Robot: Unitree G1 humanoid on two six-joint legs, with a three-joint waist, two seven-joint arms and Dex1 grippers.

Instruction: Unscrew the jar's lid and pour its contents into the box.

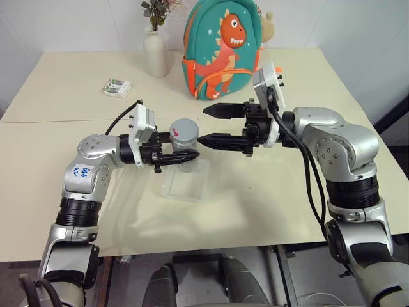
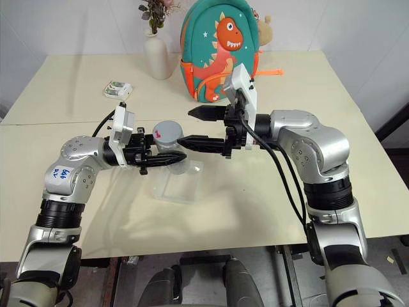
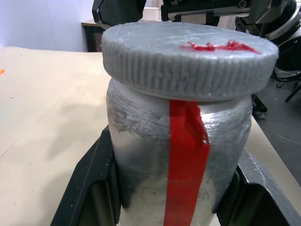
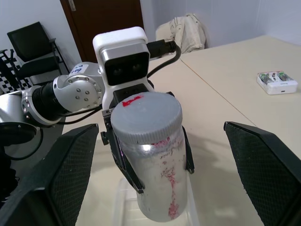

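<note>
The left tool (image 1: 182,157) is clamped tight on the jar (image 1: 185,153), holding it upright above the box (image 1: 185,182) on the desk (image 1: 255,192). The lid (image 1: 183,128) sits on the jar, so unscrewing and pouring are both left to do. Just beside the lid, the right tool (image 1: 211,125) stands wide open with nothing in it, its fingers apart from the cap. The box under the left tool looks empty; I cannot tell what the jar holds.

One jar (image 1: 184,142); one lid (image 4: 146,116); one box (image 1: 185,181); one vase (image 1: 156,54); one backpack (image 1: 223,50); one packet (image 1: 117,87); two tools, left (image 1: 192,156) and right (image 1: 206,124)
</note>
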